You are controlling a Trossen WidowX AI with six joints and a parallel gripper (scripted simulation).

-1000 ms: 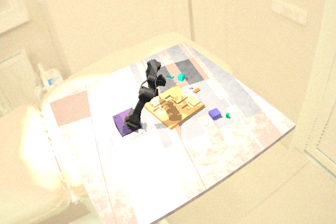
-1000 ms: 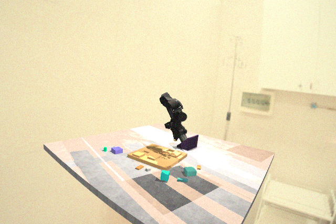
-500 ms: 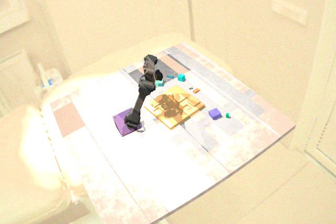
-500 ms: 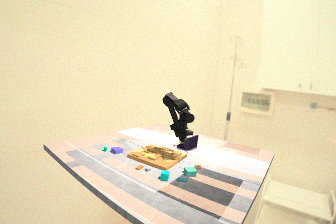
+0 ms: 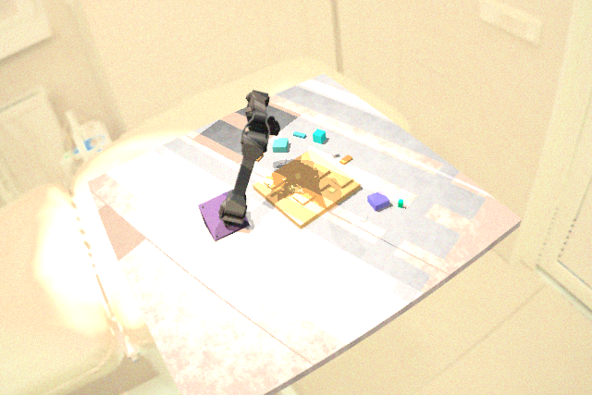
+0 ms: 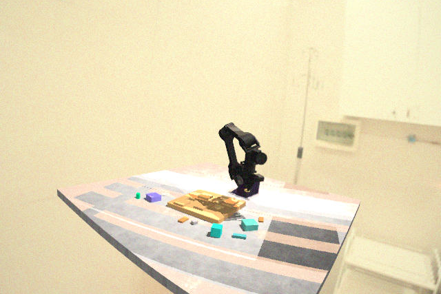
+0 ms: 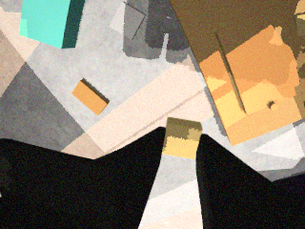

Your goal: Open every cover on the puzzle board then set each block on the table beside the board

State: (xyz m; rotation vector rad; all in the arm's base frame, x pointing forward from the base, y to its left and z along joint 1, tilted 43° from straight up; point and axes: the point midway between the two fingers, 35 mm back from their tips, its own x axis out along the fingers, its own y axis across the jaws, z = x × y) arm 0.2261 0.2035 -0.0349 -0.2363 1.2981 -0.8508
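Observation:
My gripper (image 7: pixel 181 136) is shut on a small yellow block (image 7: pixel 181 146), which shows between the fingertips over the table beside the board. The fingertips are hidden or too small to tell in the top and exterior views. The tan puzzle board (image 5: pixel 302 219) (image 6: pixel 175 202) (image 7: pixel 264 121) lies flat, with dark shadow across it. Its covers and wells are too small and shaded to tell how each stands. An orange block (image 5: pixel 346 159) (image 6: pixel 182 219) and a small grey block (image 5: pixel 335 155) (image 6: pixel 193 222) lie off the board. Another orange block (image 6: pixel 260 219) (image 7: pixel 90 97) lies near a teal block (image 5: pixel 280 145) (image 6: pixel 249 225) (image 7: pixel 44 21).
A teal cube (image 5: pixel 318 136) (image 6: pixel 216 231) and thin teal bar (image 5: pixel 300 134) (image 6: pixel 238 236) lie beyond the teal block. A purple block (image 5: pixel 377 202) (image 6: pixel 153 197) and small green piece (image 5: pixel 400 203) (image 6: pixel 138 195) lie on the board's opposite side. The arm stands on a purple plate (image 5: pixel 208 219).

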